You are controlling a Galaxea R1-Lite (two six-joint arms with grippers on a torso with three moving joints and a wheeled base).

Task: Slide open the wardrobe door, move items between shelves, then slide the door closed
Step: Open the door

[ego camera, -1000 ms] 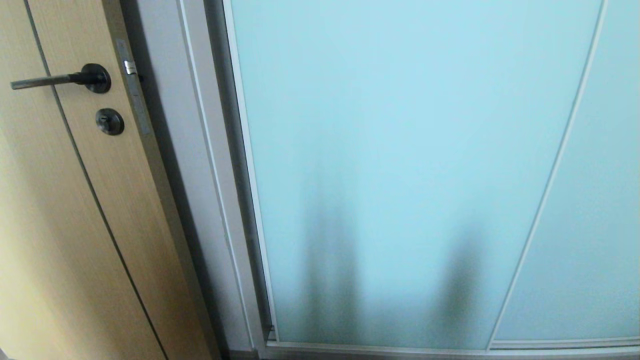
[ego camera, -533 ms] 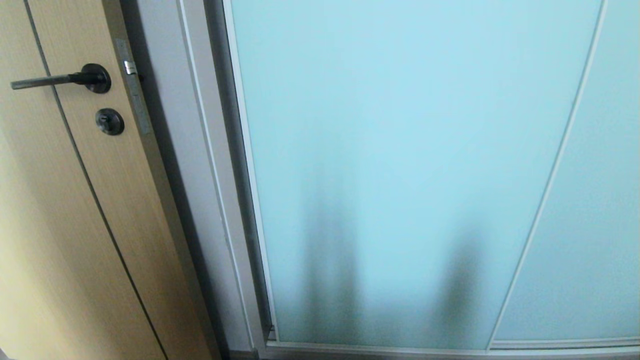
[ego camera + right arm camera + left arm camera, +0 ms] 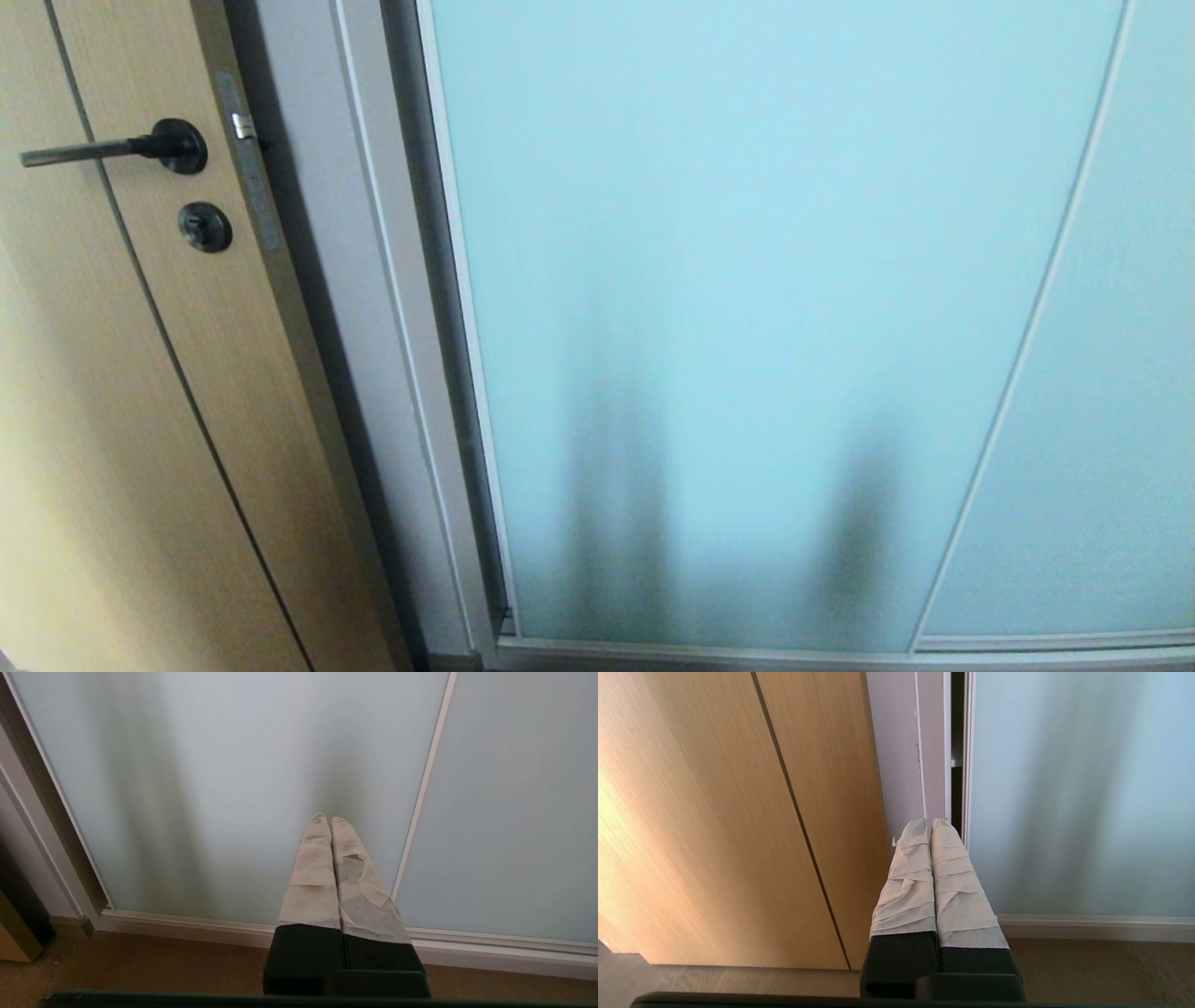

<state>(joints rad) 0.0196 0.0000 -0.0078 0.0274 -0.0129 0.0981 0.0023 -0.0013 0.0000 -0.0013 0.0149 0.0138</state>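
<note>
Tall frosted pale aqua glass sliding wardrobe door [image 3: 747, 308] in slim silver-white frame fills head view, shut. Left gripper [image 3: 930, 822] (tape-wrapped fingers pressed together, empty) points near door's left edge. Right gripper [image 3: 325, 817], likewise pressed together, faces glass lower down. Tan wooden door [image 3: 140, 392] at left.

Tan wooden door [image 3: 140, 392] with dark lever handle [image 3: 103, 147]; floor [image 3: 140, 961] seemingly brown wood.

2 frosted glass panels [image 3: 747, 280] – 1 wooden door [image 3: 112, 420] w/ 1 lever handle [image 3: 103, 147] – 2 tools [image 3: 930, 822], both shut.
</note>
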